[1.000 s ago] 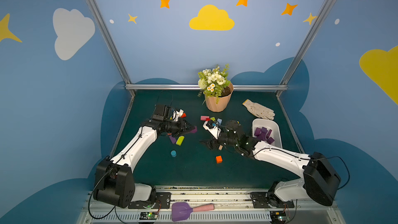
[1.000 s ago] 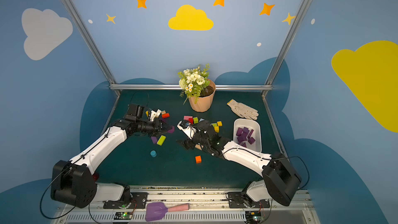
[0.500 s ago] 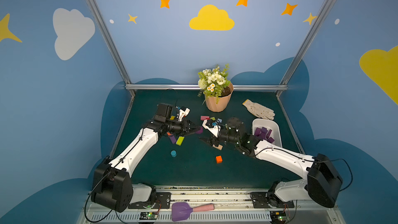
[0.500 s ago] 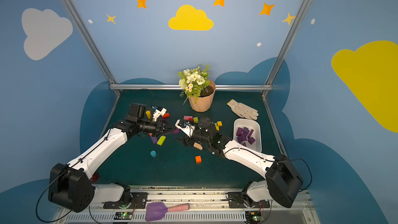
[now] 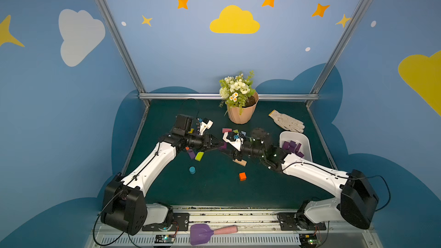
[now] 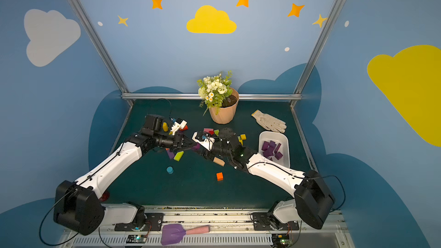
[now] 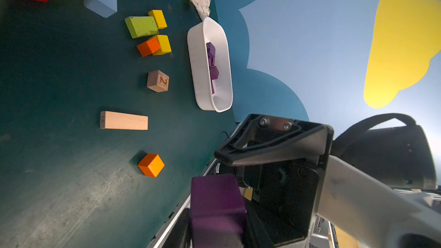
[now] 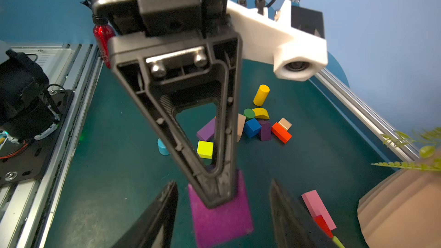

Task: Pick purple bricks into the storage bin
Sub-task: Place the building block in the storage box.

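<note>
As left end effector (image 5: 219,144) clenches purple brick (image 8: 222,220) above surface (image 5: 214,194), right end effector (image 8: 223,183) stands released, jaws flanking brick, clear of it. Storage bin (image 5: 286,135) lies nearer right arm (image 5: 310,172); I judge handover next.

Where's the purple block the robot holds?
In both top views the purple brick hangs over the middle of the table, left of the storage bin, pinched in the left hand between the fingers of the right hand.

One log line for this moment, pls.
phase: handover | left gripper: shut on purple brick | right gripper: open, jaws flanking it | storage bin: partly filled
</note>
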Motion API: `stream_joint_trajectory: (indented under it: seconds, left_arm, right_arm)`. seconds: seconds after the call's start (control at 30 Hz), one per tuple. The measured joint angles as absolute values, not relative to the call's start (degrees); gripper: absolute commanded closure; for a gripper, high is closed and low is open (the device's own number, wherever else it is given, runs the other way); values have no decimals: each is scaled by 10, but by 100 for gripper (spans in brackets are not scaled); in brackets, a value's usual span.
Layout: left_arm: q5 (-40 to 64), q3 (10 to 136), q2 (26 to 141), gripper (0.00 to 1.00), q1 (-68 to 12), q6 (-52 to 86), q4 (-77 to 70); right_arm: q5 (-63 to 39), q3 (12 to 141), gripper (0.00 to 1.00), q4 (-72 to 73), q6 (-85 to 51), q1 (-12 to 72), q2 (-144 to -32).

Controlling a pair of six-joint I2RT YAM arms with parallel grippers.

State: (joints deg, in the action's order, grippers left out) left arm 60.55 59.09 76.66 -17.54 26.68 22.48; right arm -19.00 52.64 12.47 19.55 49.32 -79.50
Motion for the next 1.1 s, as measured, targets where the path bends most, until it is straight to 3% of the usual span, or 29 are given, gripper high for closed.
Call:
stream_joint_trajectory:
  seconds: [0.63, 0.9, 1.1]
  left_arm:
    - [613, 602, 775, 63, -189, 237, 241]
    - [593, 603, 777, 44, -194, 231, 251]
    - [553, 604, 778, 23, -189, 241, 250]
  right_arm:
    - [-191, 534, 70, 97, 215, 495, -798]
    - [-181, 534, 74, 92, 214, 495, -799]
    - [-164, 528, 74, 91, 200, 493, -795]
